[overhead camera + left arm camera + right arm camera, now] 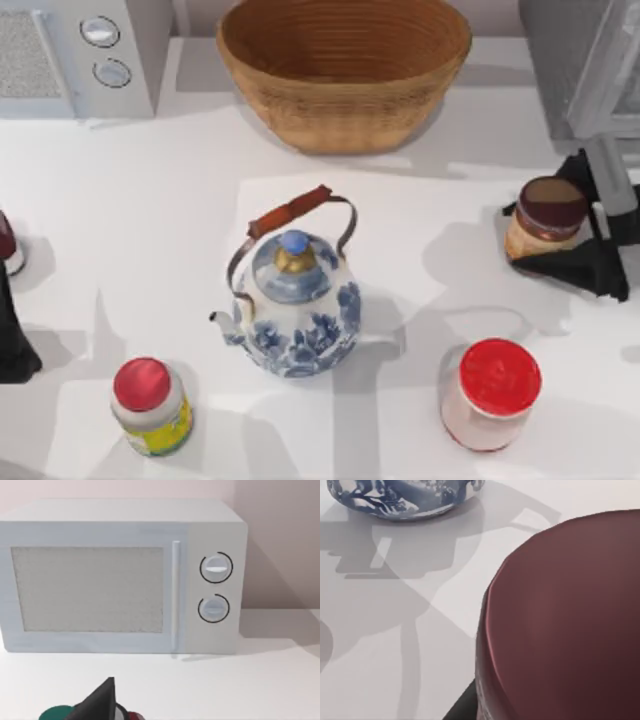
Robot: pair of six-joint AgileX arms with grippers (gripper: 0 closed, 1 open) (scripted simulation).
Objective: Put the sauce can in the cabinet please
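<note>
The sauce can (548, 205), with its dark maroon lid and orange-yellow label, is at the right side of the table. My right gripper (540, 236) is shut on it, one black finger on each side. Its shadow falls well to the left on the table, so it seems raised. In the right wrist view the maroon lid of the sauce can (560, 620) looms close. The grey cabinet (575, 60) stands at the back right, just behind the can. My left gripper (15, 345) is parked at the table's left edge.
A blue-and-white teapot (295, 300) sits mid-table, with a woven basket (345, 65) behind it. A grey-white box with two dials (75, 55) is at the back left. A red-lidded white jar (490, 392) and a red-capped yellow-labelled bottle (150, 405) stand near the front.
</note>
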